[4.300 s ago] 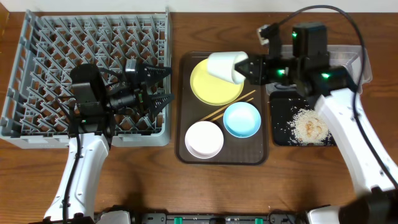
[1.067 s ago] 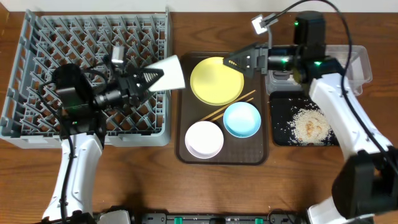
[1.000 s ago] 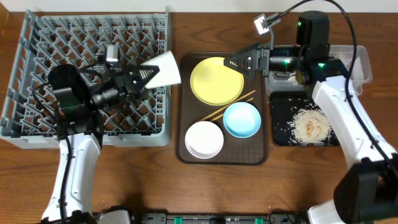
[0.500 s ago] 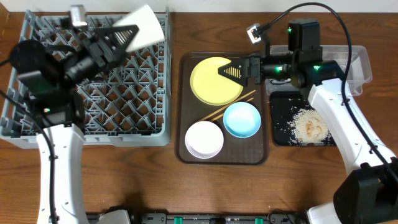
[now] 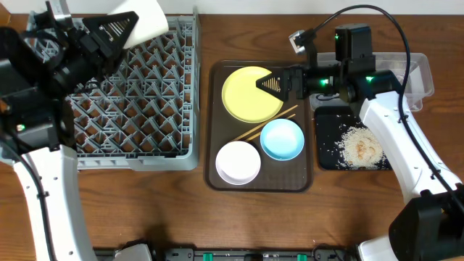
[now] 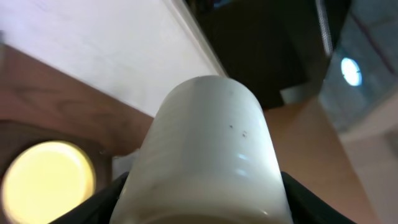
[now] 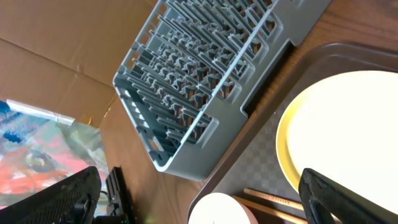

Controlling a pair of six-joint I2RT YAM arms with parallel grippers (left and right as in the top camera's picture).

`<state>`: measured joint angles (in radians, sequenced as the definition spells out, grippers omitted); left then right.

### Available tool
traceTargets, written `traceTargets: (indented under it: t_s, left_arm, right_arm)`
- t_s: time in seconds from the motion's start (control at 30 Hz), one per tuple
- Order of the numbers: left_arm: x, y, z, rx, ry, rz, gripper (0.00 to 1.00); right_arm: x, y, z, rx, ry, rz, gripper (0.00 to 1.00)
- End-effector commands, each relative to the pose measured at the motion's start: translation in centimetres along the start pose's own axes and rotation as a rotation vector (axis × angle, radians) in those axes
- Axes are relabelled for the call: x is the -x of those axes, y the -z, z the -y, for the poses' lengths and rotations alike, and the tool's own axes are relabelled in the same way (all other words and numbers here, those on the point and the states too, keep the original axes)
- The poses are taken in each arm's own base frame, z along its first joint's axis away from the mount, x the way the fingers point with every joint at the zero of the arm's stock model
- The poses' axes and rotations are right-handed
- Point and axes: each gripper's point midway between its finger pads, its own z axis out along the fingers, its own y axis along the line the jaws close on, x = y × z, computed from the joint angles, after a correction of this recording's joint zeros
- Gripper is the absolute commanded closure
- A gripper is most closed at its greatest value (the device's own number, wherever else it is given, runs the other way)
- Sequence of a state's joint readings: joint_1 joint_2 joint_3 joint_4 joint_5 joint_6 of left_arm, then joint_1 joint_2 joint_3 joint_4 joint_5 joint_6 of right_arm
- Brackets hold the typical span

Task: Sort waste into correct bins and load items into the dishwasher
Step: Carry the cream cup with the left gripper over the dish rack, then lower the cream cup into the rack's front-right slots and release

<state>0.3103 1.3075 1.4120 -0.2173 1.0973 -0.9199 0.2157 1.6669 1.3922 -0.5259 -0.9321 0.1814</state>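
Observation:
My left gripper (image 5: 129, 23) is shut on the small pale cup (image 5: 148, 14), held on its side high over the back edge of the grey dish rack (image 5: 138, 94). In the left wrist view the cup (image 6: 211, 149) fills the frame between both fingers (image 6: 102, 205). My right gripper (image 5: 271, 84) stands open over the right edge of the yellow plate (image 5: 243, 94), holding nothing. The blue bowl (image 5: 281, 139), white bowl (image 5: 238, 162) and chopsticks (image 5: 264, 125) lie on the brown tray (image 5: 215, 177). The right wrist view shows the rack (image 7: 211, 74), plate (image 7: 348, 130) and chopsticks (image 7: 273, 202).
The black tray (image 5: 326, 138) at the right holds a heap of beige crumbs (image 5: 361, 147). The clear tub (image 5: 419, 72) sits behind it, partly under my right arm. Bare wooden table runs along the front.
My left arm has taken the cup from my right gripper and lifted it up and back toward the rack's far edge. My right gripper has opened over the yellow plate.

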Motion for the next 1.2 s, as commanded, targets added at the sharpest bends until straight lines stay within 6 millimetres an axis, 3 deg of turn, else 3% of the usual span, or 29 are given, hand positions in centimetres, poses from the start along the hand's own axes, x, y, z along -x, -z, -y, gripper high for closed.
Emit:
traceTargets:
  t_s: [0.0,0.43,0.63,0.73,0.9,1.03,1.17]
  left_arm:
    - [1.1,0.6,0.5,0.08,-0.127,0.063,0.67]
    - [-0.1,2.4,-2.7,0.52,-0.183,0.131,0.69]
    - [-1.9,1.7,-4.8,0.669,-0.173,0.034,0.68]
    - [-2.9,0.8,-6.5,0.739,-0.173,-0.064,0.68]
    - [-5.0,0.2,-10.8,0.931,-0.144,-0.227,0.68]
    - [-7.3,1.5,-14.0,1.096,-0.088,-0.351,0.63]
    - [-9.8,3.0,-15.9,1.191,-0.008,-0.492,0.64]
  right_arm:
    - [0.1,0.3,-0.3,-0.012,0.03,0.005,0.01]
    - [-0.6,0.3,0.1,-0.033,0.021,-0.018,0.01]
    - [-0.8,0.3,0.3,-0.042,0.012,-0.024,0.01]
    - [-0.8,0.3,0.3,-0.042,0.015,-0.027,0.01]
    - [-1.1,0.3,0.4,-0.051,0.015,-0.036,0.01]
    - [-1.3,0.4,0.8,-0.07,0.012,-0.042,0.01]
    - [-1.4,0.4,1.1,-0.085,0.008,-0.044,0.01]
